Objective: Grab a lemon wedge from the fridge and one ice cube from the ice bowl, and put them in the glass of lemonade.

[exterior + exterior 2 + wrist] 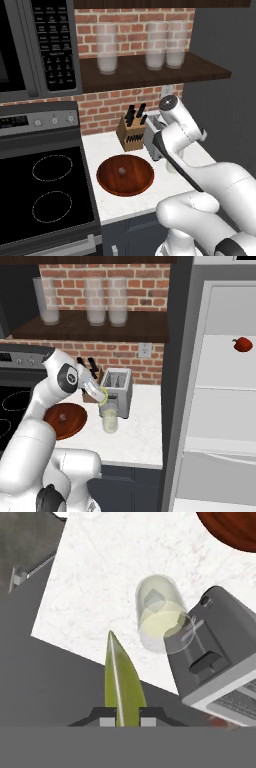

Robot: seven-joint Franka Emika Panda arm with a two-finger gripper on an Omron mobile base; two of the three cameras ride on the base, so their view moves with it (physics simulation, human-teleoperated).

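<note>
My gripper (pixel 124 722) is shut on the lemon wedge (pixel 121 677), a yellow-green sliver that sticks out between the fingertips. In the right base view the gripper (pixel 101 397) hangs with the wedge (pixel 104 399) just above the glass of lemonade (pixel 109 421), which stands on the counter in front of the toaster. The hand view has the glass (pixel 161 619) ahead of the wedge tip. To the left sits the ice bowl (pixel 70 425), reddish-brown wood, with one pale ice cube (pixel 62 417) in it. The bowl (pixel 135 182) and cube (pixel 121 170) also show in the left base view. The fridge (pixel 225 401) stands open at the right.
A grey toaster (pixel 120 387) stands right behind the glass, with a knife block (pixel 132 133) beside it against the brick wall. A stove (pixel 45 195) is left of the bowl. Frosted glasses (pixel 96 301) line the shelf above. A small red fruit (pixel 243 344) lies on a fridge shelf.
</note>
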